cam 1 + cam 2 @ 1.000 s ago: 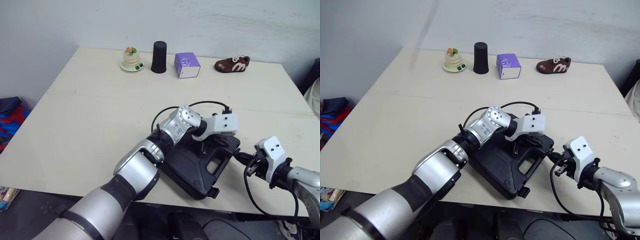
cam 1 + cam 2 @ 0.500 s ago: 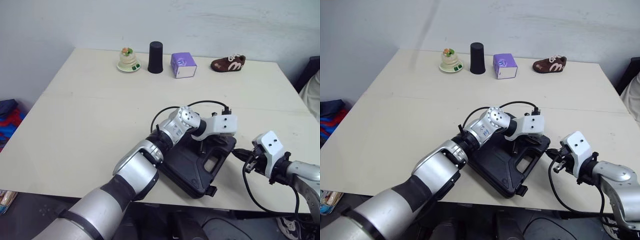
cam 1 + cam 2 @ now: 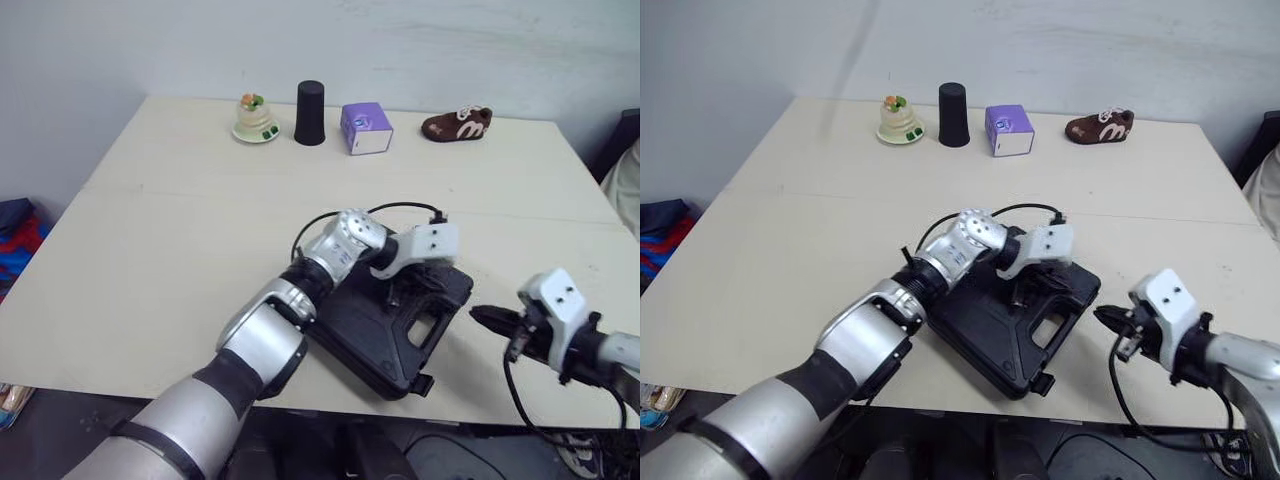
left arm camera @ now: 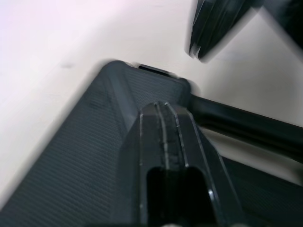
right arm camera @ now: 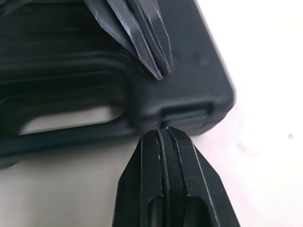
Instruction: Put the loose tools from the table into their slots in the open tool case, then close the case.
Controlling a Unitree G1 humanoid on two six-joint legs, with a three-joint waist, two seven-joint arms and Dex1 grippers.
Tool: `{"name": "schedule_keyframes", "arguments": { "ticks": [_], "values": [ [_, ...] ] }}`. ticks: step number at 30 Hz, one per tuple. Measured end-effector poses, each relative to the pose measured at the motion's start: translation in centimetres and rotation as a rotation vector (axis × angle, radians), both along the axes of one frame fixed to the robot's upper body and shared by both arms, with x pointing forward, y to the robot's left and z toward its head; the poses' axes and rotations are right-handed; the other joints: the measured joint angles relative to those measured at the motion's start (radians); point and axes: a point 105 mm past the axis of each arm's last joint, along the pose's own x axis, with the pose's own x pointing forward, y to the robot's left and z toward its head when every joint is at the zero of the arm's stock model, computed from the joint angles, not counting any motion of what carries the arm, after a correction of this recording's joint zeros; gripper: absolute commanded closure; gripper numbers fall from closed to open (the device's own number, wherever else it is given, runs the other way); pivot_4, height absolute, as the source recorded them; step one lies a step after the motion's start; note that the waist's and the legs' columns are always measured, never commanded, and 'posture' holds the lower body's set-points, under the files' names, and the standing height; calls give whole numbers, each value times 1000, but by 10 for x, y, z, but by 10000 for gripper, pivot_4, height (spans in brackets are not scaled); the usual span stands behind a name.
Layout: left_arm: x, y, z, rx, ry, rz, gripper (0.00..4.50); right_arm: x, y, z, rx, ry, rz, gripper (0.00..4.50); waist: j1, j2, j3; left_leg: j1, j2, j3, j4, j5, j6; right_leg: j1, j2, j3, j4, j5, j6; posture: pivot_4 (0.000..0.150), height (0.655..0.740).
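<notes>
The black tool case [image 3: 372,335] lies shut near the table's [image 3: 200,200] front edge, its handle-and-latch edge facing the nearer right gripper [image 3: 480,318] — fingers together, tip just beside the latch [image 5: 185,113] — while the left gripper [image 3: 403,293], likewise closed, rests on the lid.

no legible text; the printed mark on the purple box [image 3: 366,128] is too small to read.
</notes>
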Motion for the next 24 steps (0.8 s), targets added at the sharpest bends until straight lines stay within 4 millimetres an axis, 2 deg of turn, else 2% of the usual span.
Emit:
{"name": "schedule_keyframes", "arguments": {
  "ticks": [3, 6, 7, 9, 13, 20, 24],
  "values": [
    [-9, 28, 18, 21, 17, -129, 44759, -25, -2, -7, 6, 83, 19, 45000, 2, 9, 7, -1, 1, 1, 0, 3, -7, -1, 0, 0, 0, -1, 0, 1500, 7383],
    [-29, 32, 38, -16, -2, -213, 44759, -47, 9, -14, 21, 167, 94, 45000, 13, 12, 8, -1, 0, 1, 0, 3, -6, 0, -1, 1, -1, -2, 2, 1500, 7383],
    [-37, 32, 39, -21, -3, -234, 44759, -53, 13, -16, 25, 188, 116, 45000, 16, 13, 8, 0, 0, 0, 0, 2, -6, 0, -1, 1, -1, -3, 3, 1500, 7383],
    [-51, 36, 30, 1, 12, -263, 44759, -63, 20, -22, 33, 232, 150, 45000, 18, 13, 8, 0, 0, 0, 1, 2, -5, 1, -1, 2, 0, -3, 3, 1500, 7383],
    [-66, 41, 7, 73, 51, -284, 44759, -71, 33, -35, 57, 280, 179, 45000, 18, 13, 8, 0, -1, 0, 3, 1, -2, 1, -2, 2, 1, -2, 4, 1500, 7383],
    [-70, 45, -7, 149, 33, -299, 44759, -75, 49, -45, 74, 309, 216, 45000, 16, 13, 8, 1, -2, 0, 4, 0, 3, 2, -3, 3, 1, -2, 4, 1500, 7383],
    [-75, 44, -13, 173, -85, -356, 44759, -70, 65, -42, 91, 278, 272, 45000, 17, 12, 7, 2, -2, -1, 3, 0, 3, 4, -3, 3, 1, -2, 4, 1500, 7383]
  ]
}}
